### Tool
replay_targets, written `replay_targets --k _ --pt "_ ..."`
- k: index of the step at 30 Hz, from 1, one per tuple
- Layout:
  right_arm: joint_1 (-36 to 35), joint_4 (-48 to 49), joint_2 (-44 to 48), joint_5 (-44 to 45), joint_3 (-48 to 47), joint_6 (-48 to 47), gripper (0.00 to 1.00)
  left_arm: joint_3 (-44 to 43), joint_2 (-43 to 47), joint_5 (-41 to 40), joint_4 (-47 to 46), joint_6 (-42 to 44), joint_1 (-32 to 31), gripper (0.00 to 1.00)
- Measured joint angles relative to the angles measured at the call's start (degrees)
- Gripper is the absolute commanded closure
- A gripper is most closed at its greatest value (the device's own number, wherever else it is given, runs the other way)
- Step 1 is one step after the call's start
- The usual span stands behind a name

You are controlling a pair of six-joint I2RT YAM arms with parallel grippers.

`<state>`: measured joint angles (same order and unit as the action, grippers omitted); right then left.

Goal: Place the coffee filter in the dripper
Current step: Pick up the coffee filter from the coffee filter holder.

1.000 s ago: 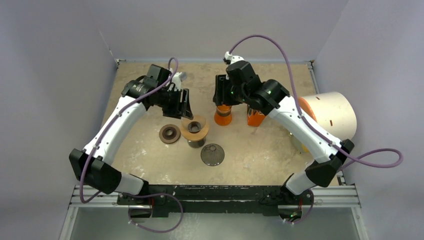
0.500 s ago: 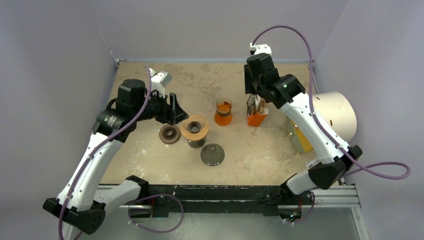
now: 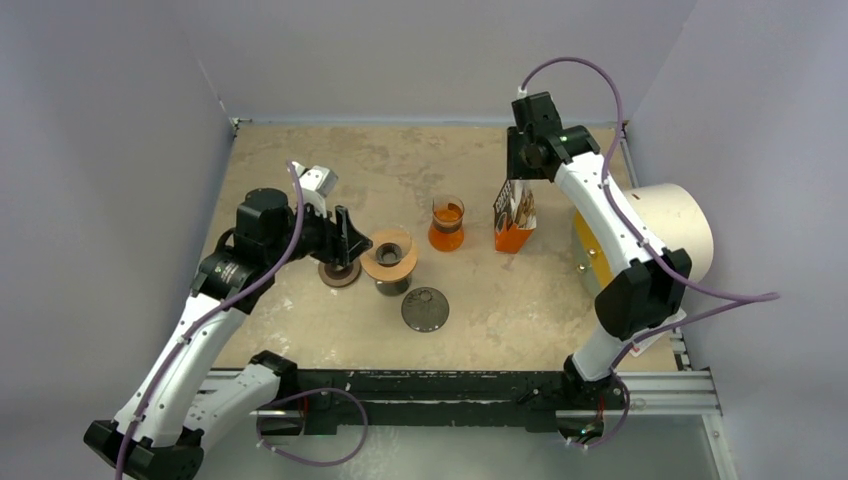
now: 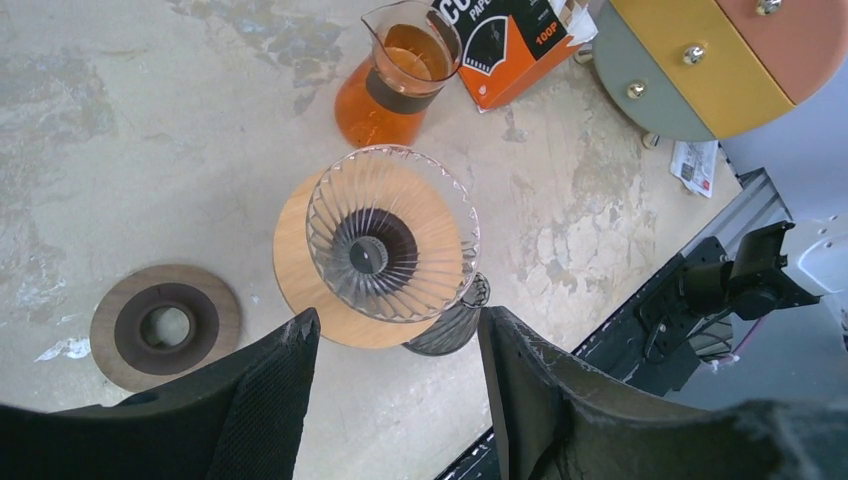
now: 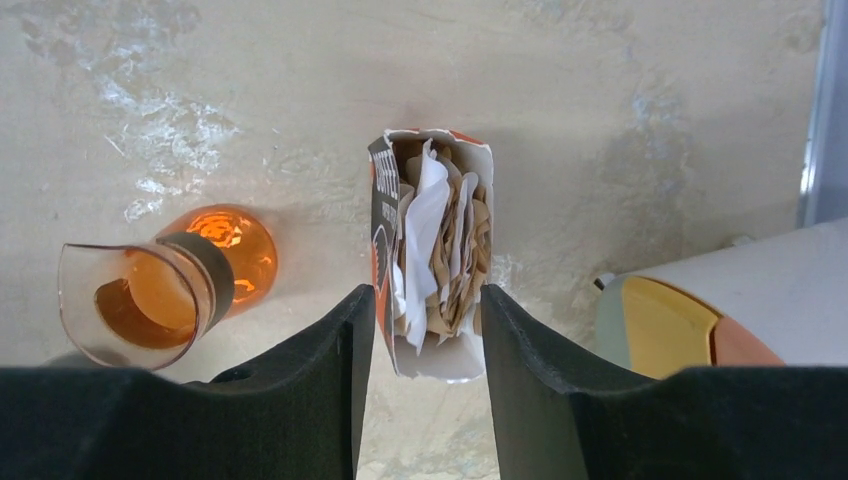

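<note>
1. Two arms reach over the desk [image 3: 520, 300] from its near edge. The left pincer [image 4: 397, 320] stands spread, its dark fingers [image 4: 265, 400] well apart with nothing between them.
2. In the top view, the left pincer hangs just to the left of the dripper [image 4: 390, 235] and covers part of the wooden ring [image 4: 165, 325], which lies flat on the desk beside the dripper.
3. The dripper stands upright near the middle of the desk. It is a ribbed glass cone set in a pale wooden collar on a dark base, and the ribs show bare down to the centre hole.
4. The right pincer [image 5: 425, 300] is also spread and pinches nothing. It is poised over the open top of the filter box [image 5: 380, 215], with one finger showing to either side of the box mouth in the wrist view. Whether the fingertips touch the carton cannot be told.
5. The coffee filters [image 5: 440, 235], brown and white papers, are bunched upright inside the filter box. The box stands toward the far right of the desk, well apart from the dripper.
6. A glass carafe [image 3: 447, 225] with orange liquid and a dark band stands between the dripper and the filter box, just to the left of the box.
7. A dark disc [image 3: 425, 308] with small holes lies flat on the near side of the dripper.
8. A large pale drum [image 3: 670, 225] with a yellow and orange face lies at the desk's right edge.
</note>
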<state>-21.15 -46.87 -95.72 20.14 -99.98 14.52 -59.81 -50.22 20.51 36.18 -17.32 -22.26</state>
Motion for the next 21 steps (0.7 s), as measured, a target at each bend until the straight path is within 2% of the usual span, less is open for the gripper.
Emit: replay_targets --k 9,21 --pt "4.8 0.2 -2.7 -7.1 -0.4 2.1 0.54 2.4 1.0 -0.8 -1.2 0.5 0.0 0.42" --pt "6.6 2.2 -2.9 -13.2 -0.2 5.4 0.57 2.5 1.1 -1.5 -1.2 0.8 0.0 0.42"
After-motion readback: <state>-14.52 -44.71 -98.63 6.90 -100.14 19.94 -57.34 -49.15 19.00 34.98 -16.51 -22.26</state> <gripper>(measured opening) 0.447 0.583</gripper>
